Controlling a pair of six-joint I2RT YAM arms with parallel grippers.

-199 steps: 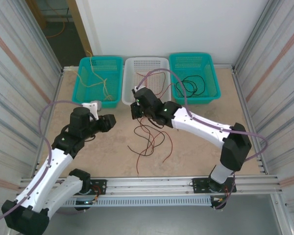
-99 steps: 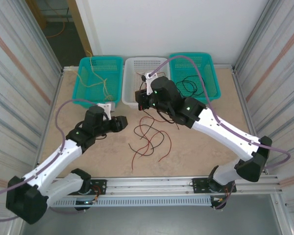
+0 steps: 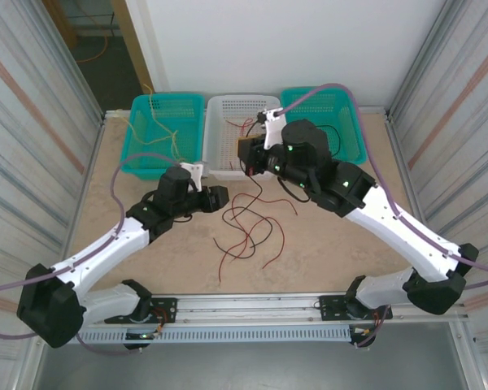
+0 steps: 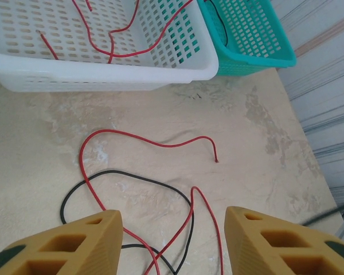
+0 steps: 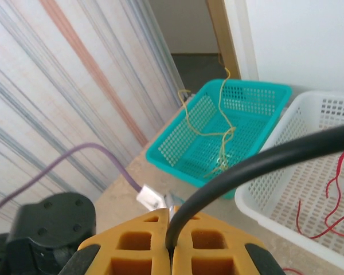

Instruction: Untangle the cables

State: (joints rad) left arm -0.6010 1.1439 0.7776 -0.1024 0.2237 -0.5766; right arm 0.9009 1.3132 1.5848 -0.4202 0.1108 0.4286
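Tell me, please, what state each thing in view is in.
left end effector: open, above the loose cables.
right end effector: shut on a black cable.
loose cables: red and black, crossed on the table.
left teal basket: holds pale yellow cables.
white basket: holds red cables.
right teal basket: holds other black cables.

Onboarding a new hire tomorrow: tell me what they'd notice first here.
The right end effector is pinched shut on a black cable, by the near edge of the white basket. Mid-table lies a loose tangle of red and black cables, with the open left end effector right over it.
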